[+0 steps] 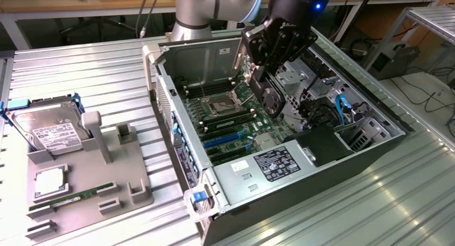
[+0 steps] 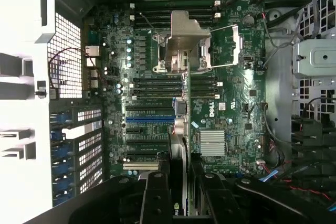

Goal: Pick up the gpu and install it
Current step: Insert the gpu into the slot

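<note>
Black end effector (image 1: 261,74) clamps the gpu (image 1: 271,99) edge-on above the motherboard (image 1: 226,121).

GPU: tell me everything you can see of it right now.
The gpu is a thin, flat, dark card with a round feature on the face that shows in the exterior view. It stands on edge, clamped at its upper part by the gripper, inside the open computer case over the green motherboard. In the wrist view it shows edge-on as a narrow strip with a silvery part towards its far end, above the expansion slots. Whether its lower edge touches the board cannot be told.
</note>
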Tool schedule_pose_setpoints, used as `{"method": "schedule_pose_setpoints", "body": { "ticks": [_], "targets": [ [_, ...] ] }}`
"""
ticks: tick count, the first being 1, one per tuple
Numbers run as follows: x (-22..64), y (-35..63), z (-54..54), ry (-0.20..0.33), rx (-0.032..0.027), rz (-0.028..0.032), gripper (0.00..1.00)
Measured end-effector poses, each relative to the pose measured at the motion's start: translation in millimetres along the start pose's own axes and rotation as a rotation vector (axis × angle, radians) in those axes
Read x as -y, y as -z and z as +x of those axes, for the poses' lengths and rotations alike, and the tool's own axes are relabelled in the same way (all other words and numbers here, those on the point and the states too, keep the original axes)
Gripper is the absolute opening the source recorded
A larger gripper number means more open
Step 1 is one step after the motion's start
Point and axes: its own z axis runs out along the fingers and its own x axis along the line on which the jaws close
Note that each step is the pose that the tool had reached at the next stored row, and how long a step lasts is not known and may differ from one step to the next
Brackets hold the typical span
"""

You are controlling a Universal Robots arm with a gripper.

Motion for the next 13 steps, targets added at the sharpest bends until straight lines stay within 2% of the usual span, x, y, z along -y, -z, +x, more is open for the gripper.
{"method": "schedule_pose_setpoints", "body": {
  "ticks": [11,13],
  "targets": [
    [0.0,0.0,-1.1,0.002,-0.0001,-0.0001,0.26],
    [0.0,0.0,-2.1,0.021,-0.0011,-0.0003,0.26]
  ]
}}
